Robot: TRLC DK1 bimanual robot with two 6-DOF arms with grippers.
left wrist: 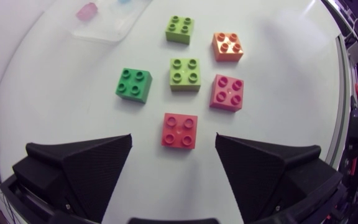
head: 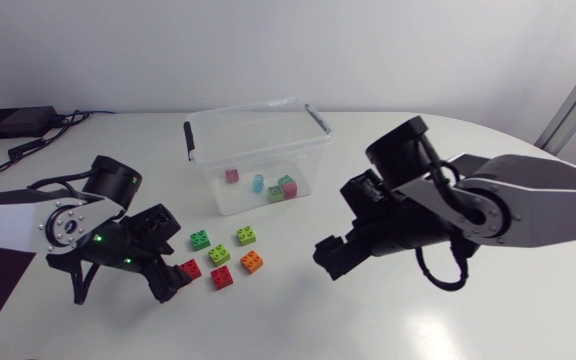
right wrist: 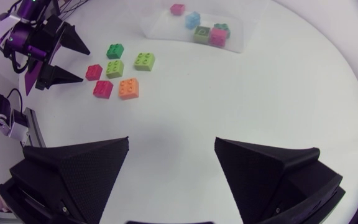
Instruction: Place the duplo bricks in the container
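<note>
Six duplo bricks lie in a cluster on the white table: green (head: pixel 200 239), two lime (head: pixel 246 235) (head: pixel 219 254), orange (head: pixel 252 262), red (head: pixel 190 269) and pink-red (head: pixel 222 277). My left gripper (head: pixel 175 262) is low beside the cluster and open. In the left wrist view the red brick (left wrist: pixel 179 130) sits partly between its spread fingertips, touching neither. The clear container (head: pixel 205 150) stands behind the cluster with a pink brick (head: pixel 232 175), a light blue one (head: pixel 258 184) and a group of two green and one pink inside. My right gripper (head: pixel 330 255) hovers right of the cluster, open and empty (right wrist: pixel 171 142).
The container's lid handles stand up at both ends. Bare table lies under the right gripper (right wrist: pixel 173 112) and toward the front edge. A black box with cables (head: pixel 13 122) sits at the far left corner.
</note>
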